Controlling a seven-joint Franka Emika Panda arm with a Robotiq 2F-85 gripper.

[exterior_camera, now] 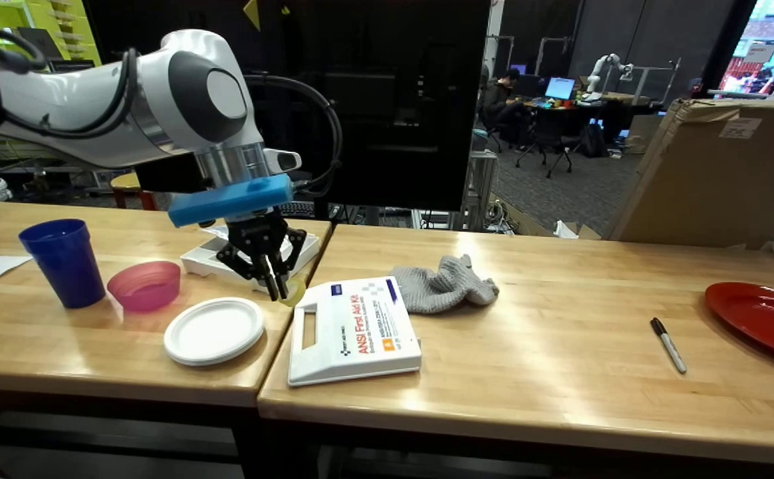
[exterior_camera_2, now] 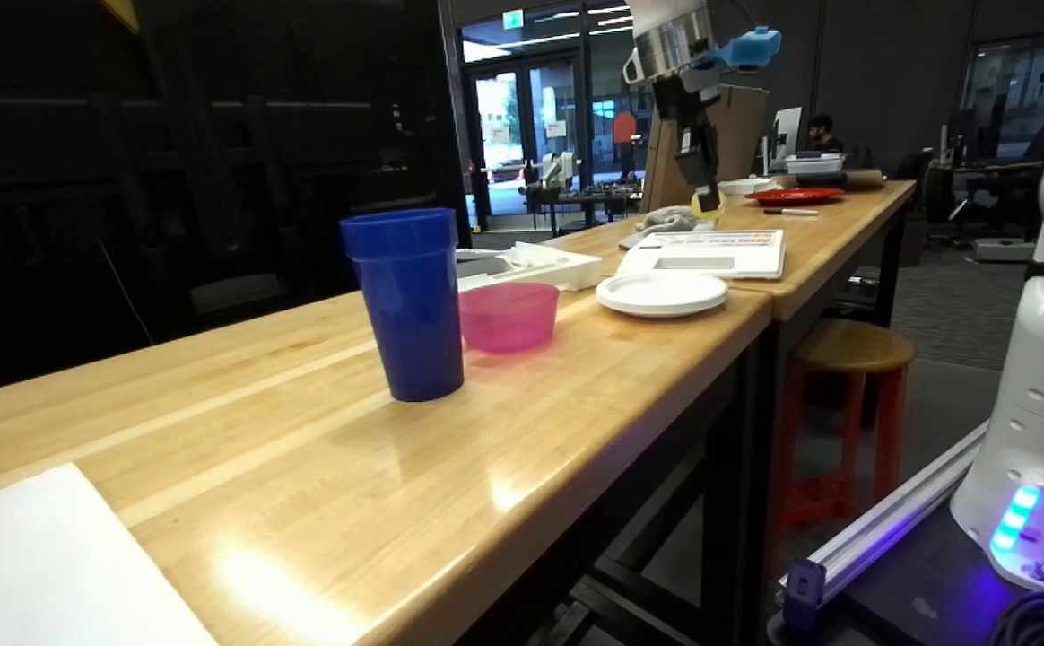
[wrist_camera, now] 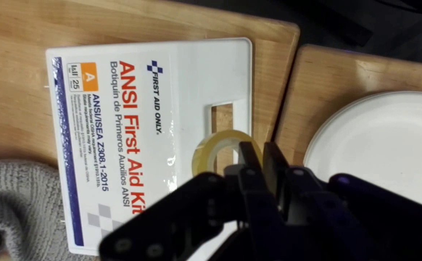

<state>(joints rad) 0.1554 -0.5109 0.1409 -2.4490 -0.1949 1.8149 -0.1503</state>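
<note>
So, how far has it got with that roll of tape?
Done: the yellowish roll of tape looks picked up, its ring pinched in the gripper.

In hand: it is held in the air by the handle end of the first aid kit, seemingly clear of it.

Left: presumably setting the roll down and letting go, since the gripper is shut on it.

In an exterior view the camera looks across the table [exterior_camera: 533, 372], claw [exterior_camera: 278, 295] fairly near; in an exterior view, along it, claw far beyond the blue tumbler [exterior_camera_2: 410, 309] both share. The wrist view looks closely down past the claw.
</note>
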